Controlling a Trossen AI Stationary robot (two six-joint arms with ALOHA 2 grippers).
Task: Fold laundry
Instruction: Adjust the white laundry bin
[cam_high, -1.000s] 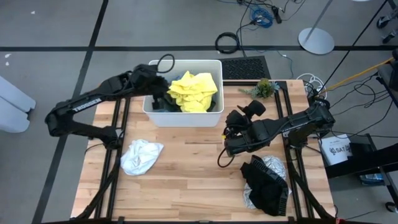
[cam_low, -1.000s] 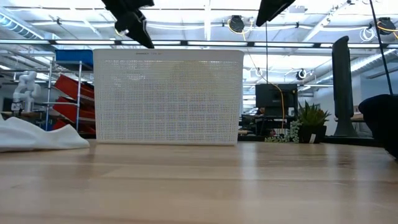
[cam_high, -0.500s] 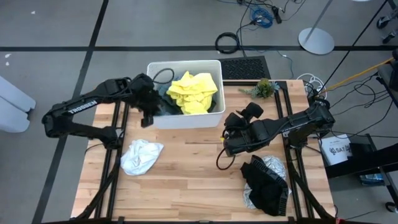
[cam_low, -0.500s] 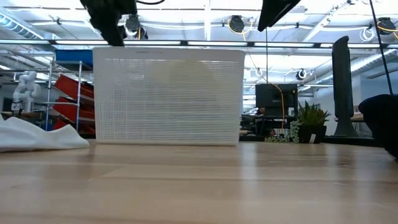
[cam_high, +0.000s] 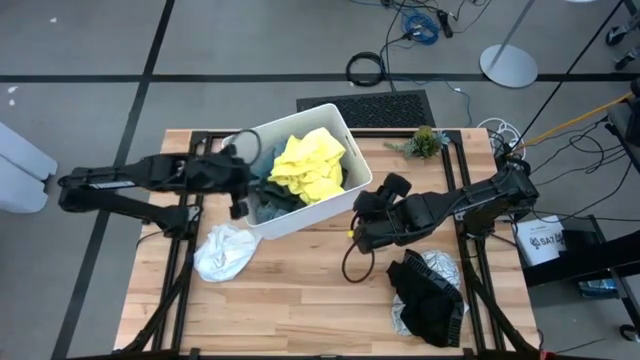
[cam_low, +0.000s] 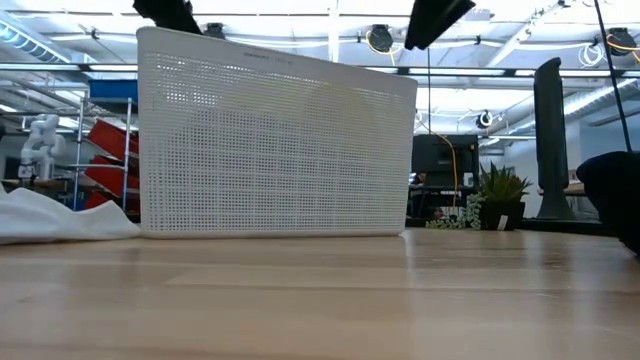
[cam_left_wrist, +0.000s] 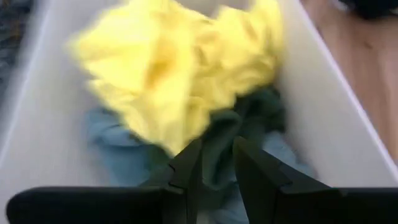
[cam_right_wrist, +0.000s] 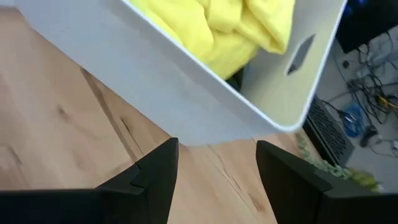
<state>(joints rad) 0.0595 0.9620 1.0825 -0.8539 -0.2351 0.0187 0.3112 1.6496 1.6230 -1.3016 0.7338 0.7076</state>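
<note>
The white tub (cam_high: 318, 213) stands askew on the table and holds bright yellow cloth (cam_high: 310, 165) on top of dark green cloth (cam_left_wrist: 252, 118) and light blue cloth (cam_left_wrist: 109, 140). My left gripper (cam_high: 239, 198) is at the tub's left end, level with the rim, and is part open, with no cloth between its fingers. My right gripper (cam_high: 354, 226) hovers open beside the tub's near right corner. Its fingers stand wide apart in front of the tub's outer wall (cam_right_wrist: 155, 93) and touch nothing. My left gripper's two fingers stand apart above the dark green cloth (cam_left_wrist: 219, 140), slanting down from the table's left over the tub's short end. The cloth stays inside the tub, under the yellow one. Whether the fingers touch the tub's wall I cannot tell.
A crumpled white cloth (cam_high: 226, 250) lies on the table near the left. A heap of black and patterned grey cloth (cam_high: 428, 298) lies at the near right. A small plant (cam_high: 425, 140) stands at the far right. Bare wood lies between the two heaps.
My left gripper has gone toward the table's left and near edges and rolled about its own line. The tub has slid and turned with it: its left end has swung toward the near left, its right end toward the far edge. The yellow cloth has ridden along inside.
</note>
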